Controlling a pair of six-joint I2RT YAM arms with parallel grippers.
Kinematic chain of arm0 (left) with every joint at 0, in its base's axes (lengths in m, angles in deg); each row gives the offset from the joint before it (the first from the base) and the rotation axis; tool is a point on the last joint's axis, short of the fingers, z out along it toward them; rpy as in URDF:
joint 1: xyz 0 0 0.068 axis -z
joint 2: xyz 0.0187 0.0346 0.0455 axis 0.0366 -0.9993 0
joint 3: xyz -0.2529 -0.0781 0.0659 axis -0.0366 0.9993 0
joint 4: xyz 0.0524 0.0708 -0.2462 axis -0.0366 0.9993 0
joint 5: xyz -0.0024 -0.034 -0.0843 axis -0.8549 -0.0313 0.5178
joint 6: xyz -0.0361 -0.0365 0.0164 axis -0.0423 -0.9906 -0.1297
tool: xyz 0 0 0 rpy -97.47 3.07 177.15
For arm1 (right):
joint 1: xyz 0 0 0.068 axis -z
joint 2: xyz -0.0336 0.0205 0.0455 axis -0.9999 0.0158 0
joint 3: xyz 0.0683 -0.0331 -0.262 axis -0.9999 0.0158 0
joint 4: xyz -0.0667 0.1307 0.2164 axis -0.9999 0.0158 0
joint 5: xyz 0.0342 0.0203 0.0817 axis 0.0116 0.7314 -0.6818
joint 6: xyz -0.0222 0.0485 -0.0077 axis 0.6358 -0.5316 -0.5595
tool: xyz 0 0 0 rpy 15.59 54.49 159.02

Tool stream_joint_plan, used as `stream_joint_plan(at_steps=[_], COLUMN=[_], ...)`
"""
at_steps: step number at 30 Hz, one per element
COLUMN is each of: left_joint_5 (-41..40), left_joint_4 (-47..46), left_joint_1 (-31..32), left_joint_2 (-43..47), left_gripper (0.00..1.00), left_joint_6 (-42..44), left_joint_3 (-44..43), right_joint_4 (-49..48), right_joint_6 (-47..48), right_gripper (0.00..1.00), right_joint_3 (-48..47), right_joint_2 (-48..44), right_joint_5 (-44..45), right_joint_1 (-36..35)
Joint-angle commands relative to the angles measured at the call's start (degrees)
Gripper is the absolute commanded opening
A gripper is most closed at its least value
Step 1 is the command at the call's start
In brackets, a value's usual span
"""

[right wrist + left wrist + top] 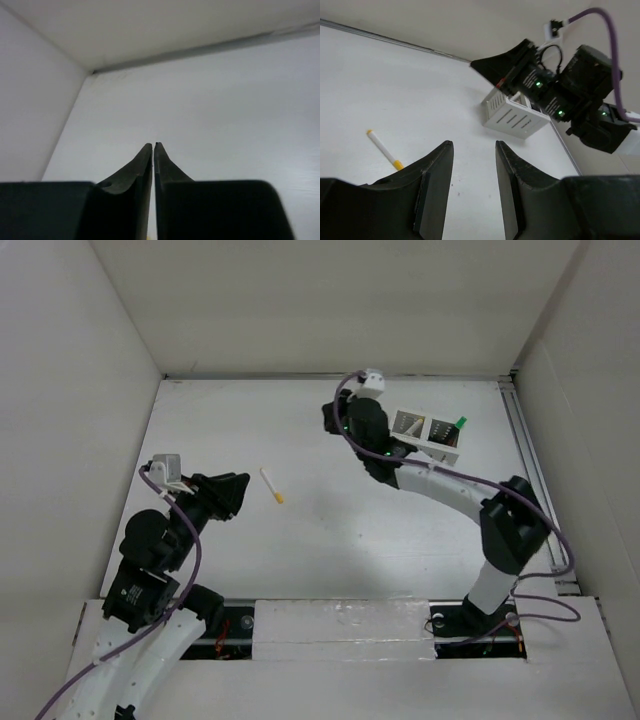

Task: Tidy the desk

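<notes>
The desk point(330, 540) fills the view from above, arm bases at its 6 o'clock edge. Above it, the left gripper point(474, 144) stands open and empty, a pen point(272, 485) at its 3 o'clock. The right gripper point(153, 146) is pressed together on nothing, a slotted box point(428, 432) at its 3 o'clock

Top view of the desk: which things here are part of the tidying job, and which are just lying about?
Part of the job: the desk, the white pen with a yellow tip, the slotted white box, the green item in it.
Just there: the side walls, the purple cables, the metal rail.
</notes>
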Motion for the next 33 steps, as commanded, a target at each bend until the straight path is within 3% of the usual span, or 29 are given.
stream_joint_plan(at_steps=[1, 2, 4, 5, 6, 8, 13, 15, 22, 29, 33], left_joint_5=[-9.53, -10.6, -13.49, -14.82, -14.83, -16.59, -14.4, -13.87, -12.9, -12.37, -12.37], left_joint_4=[1.09, 2.05, 3.02, 4.16, 4.17, 4.95, 4.0, 3.73, 3.38, 3.2, 3.03], left_joint_1=[-0.29, -0.29, -0.29, -0.29, -0.29, -0.29, -0.29, -0.29, -0.29, -0.29, -0.29], left_joint_2=[2.07, 2.51, 2.77, 3.47, 3.48, 4.18, 4.97, 5.06, 5.59, 5.5, 5.59], left_gripper=[0.35, 0.35, 0.35, 0.35, 0.35, 0.35, 0.35, 0.35, 0.35, 0.35, 0.35], left_joint_6=[-2.81, -3.16, -4.39, -5.27, -5.28, -5.98, -5.02, -4.58, -4.22, -4.13, -4.05], left_joint_3=[-2.48, -2.83, -3.62, -4.06, -4.15, -4.5, -3.89, -3.8, -3.63, -3.63, -3.54], right_joint_4=[6.96, 11.41, 16.35, 23.86, 23.93, 29.72, 39.3, 40.36, 51.86, 56.27, 59.96], right_joint_6=[-1.3, -0.86, 0.54, 1.34, 1.34, 1.61, 1.87, 1.87, 3.1, 3.63, 5.82], right_gripper=[0.18, 0.3, 0.41, 0.54, 0.54, 0.69, 0.76, 0.79, 0.71, 0.41, 0.35], right_joint_3=[-8.52, -15.07, -22.05, -28.96, -32.16, -38.23, -52.73, -53.19, -64.35, -66.38, -65.15], right_joint_2=[10.01, 12.99, 21.52, 26.94, 27.0, 33.92, 43.33, 44.48, 52.13, 54.51, 54.16], right_joint_5=[-10.43, -10.96, -11.84, -10.97, -10.96, -7.37, -1.39, -0.42, -0.59, -2.43, -3.33], right_joint_1=[-5.87, -6.94, -8.96, -11.67, -11.7, -13.1, -14.51, -14.51, -14.51, -13.46, -12.84])
